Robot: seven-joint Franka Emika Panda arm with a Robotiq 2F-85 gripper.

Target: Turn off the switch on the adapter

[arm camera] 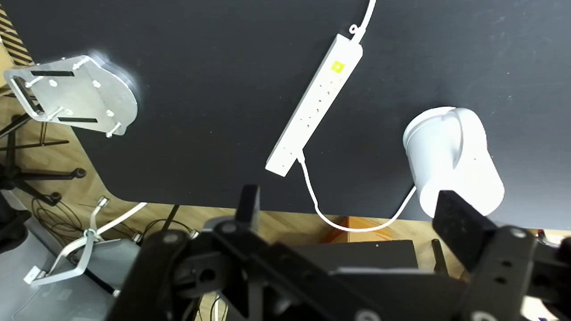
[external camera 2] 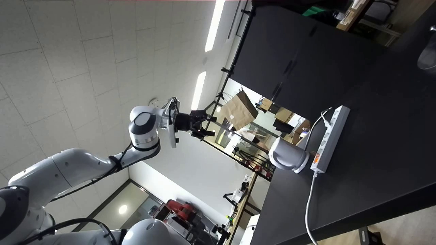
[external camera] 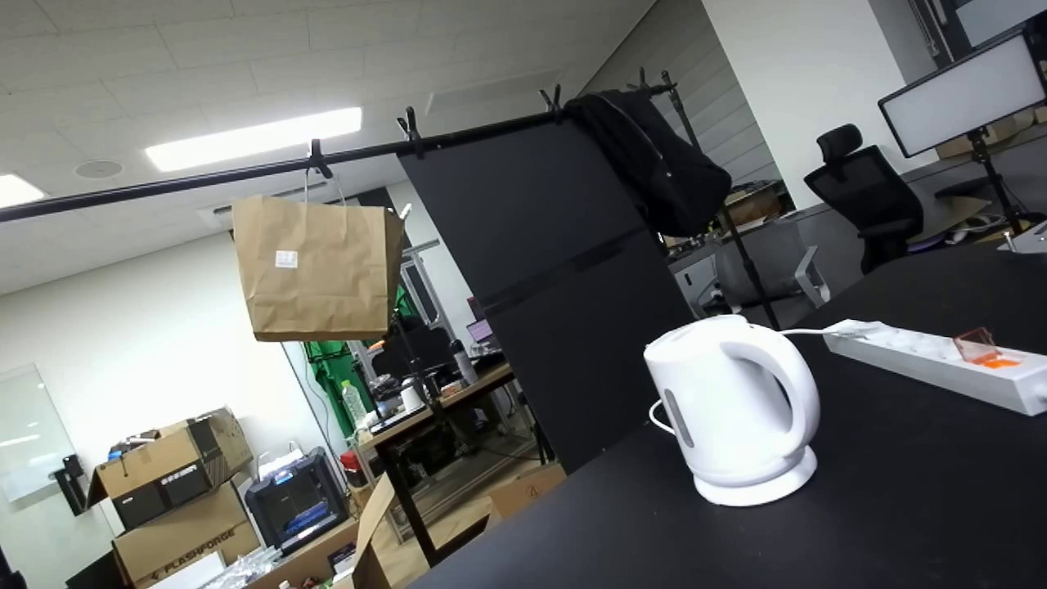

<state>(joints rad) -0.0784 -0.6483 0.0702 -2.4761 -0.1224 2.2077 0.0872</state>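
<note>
The adapter is a long white power strip (external camera: 916,358) lying on the black table; it also shows in an exterior view (external camera 2: 333,137) and in the wrist view (arm camera: 308,113). Its orange switch (external camera: 999,362) sits near one end, with a clear reddish flap (external camera: 975,344) standing up beside it. The switch looks orange in an exterior view (external camera 2: 316,158) and yellow in the wrist view (arm camera: 337,67). My gripper (external camera 2: 215,126) is open and empty, high above the table and apart from the strip. In the wrist view its fingers (arm camera: 348,203) are wide apart.
A white kettle (external camera: 712,409) stands beside the strip; its cord (arm camera: 314,196) plugs into the strip and loops past the table edge. A metal plate (arm camera: 84,96) lies at a table corner. A paper bag (external camera 2: 240,110) hangs from a bar behind. A second cord (external camera 2: 309,207) leaves the strip.
</note>
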